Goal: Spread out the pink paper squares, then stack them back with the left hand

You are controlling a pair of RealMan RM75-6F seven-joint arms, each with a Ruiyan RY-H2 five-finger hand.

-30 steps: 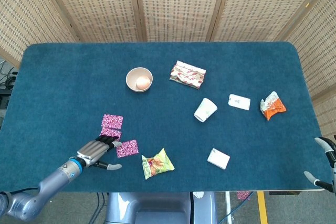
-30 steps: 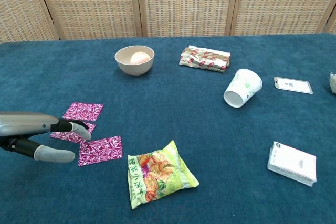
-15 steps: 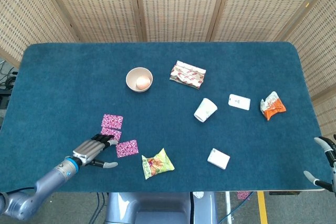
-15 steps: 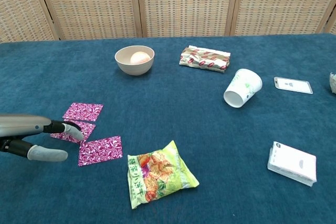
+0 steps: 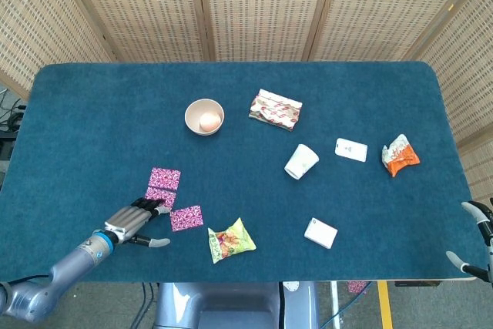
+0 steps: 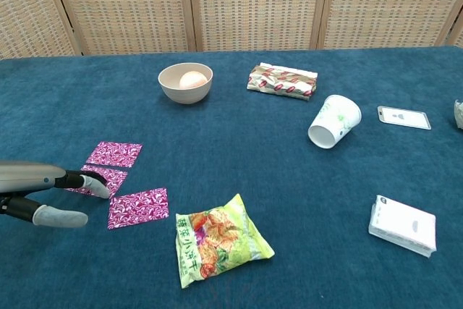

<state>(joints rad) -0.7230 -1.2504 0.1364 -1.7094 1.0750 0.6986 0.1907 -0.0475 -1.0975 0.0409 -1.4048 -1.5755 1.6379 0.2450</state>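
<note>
So, head view first: left hand pulled back toward the near left edge compared with a second ago, fingers spread and holding nothing, tips now just touching or barely over the near edge of the middle pink square. Three pink paper squares laid out near the left front of the blue table: far square, the middle one, and the nearest square off to the right, close to the green snack bag. Looks like the spreading part still under way and the restack not started yet, or maybe just lining up for a pick. Nearest square sitting a touch farther from the fingers than in the earlier frame, mostly because of the hand backing off. Right hand barely peeking in at the near right corner, can't tell open or closed. Chest view next: same left hand lower and further left than before, fingertips resting on the middle pink square, thumb hanging free below, nothing gripped. Earlier frame had those fingers reaching further right, nearly over the gap between squares; now retreated. Far square and nearest square flat and untouched, same spots as before. Bowl, tipped paper cup and the rest unchanged.
</note>
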